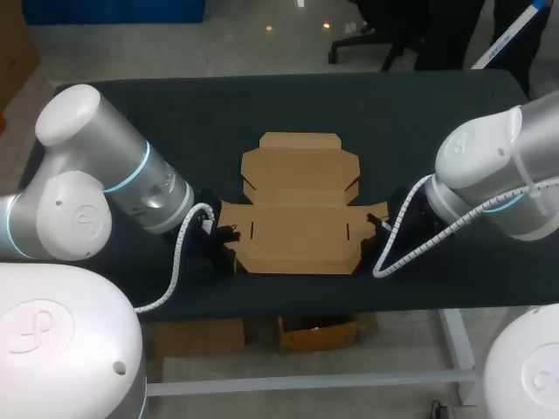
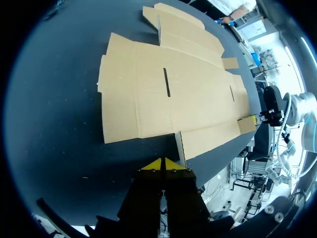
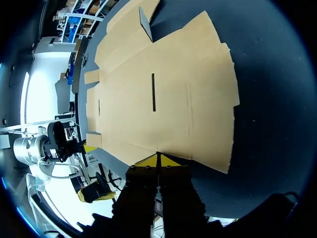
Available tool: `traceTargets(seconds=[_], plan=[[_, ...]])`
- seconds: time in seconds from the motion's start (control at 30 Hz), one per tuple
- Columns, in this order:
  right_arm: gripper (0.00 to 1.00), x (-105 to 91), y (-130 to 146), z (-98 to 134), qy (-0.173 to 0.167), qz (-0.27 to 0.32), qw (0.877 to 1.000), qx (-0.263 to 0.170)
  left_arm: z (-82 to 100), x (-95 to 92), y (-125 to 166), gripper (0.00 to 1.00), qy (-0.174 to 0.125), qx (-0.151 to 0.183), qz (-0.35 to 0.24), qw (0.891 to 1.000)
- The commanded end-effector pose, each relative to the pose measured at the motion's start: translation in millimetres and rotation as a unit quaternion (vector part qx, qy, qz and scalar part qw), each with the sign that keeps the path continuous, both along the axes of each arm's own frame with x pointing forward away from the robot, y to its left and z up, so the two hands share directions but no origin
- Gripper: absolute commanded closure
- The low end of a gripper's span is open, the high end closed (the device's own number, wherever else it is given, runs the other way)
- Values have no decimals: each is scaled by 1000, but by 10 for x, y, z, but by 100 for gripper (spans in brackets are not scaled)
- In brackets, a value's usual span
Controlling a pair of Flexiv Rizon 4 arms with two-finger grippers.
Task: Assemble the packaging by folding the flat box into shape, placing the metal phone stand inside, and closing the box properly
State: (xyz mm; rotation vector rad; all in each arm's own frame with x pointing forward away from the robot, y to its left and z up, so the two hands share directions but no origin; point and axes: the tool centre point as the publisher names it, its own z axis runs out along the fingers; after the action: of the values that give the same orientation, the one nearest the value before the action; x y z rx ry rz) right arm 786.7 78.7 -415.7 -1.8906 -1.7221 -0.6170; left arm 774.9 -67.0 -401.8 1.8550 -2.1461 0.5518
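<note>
Fingers of the left gripper (image 2: 163,164) and right gripper (image 3: 158,159) are clenched tip to tip, holding nothing. The flat box (image 1: 297,205) lies unfolded mid-counter (image 1: 175,113), its near panel running 9 to 3 o'clock. Left sits at its 8 o'clock corner, right at 4, equally near.

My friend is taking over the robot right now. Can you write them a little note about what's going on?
Left pincer: shut, holding nothing, just off the near left corner of the box.
Right pincer: shut, its tips at the box's right edge.
Box: lying flat and unfolded in the middle of the table.
Phone stand: not in sight in any view.
Done: nothing folded yet.
Left: fold the box into shape, put the stand in, close it.
</note>
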Motion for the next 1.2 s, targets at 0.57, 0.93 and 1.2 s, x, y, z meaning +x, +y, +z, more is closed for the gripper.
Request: traceTargets(seconds=[0.57,0.93,1.2], plan=[[100,5,10,-3,3,4,1000,-3,-70,87,46,100,6,7,17,1000],[100,9,19,3,3,5,1000,-5,-121,164,72,100,18,6,20,1000],[100,9,19,5,3,4,1000,-5,-133,198,77,100,49,-2,4,999]])
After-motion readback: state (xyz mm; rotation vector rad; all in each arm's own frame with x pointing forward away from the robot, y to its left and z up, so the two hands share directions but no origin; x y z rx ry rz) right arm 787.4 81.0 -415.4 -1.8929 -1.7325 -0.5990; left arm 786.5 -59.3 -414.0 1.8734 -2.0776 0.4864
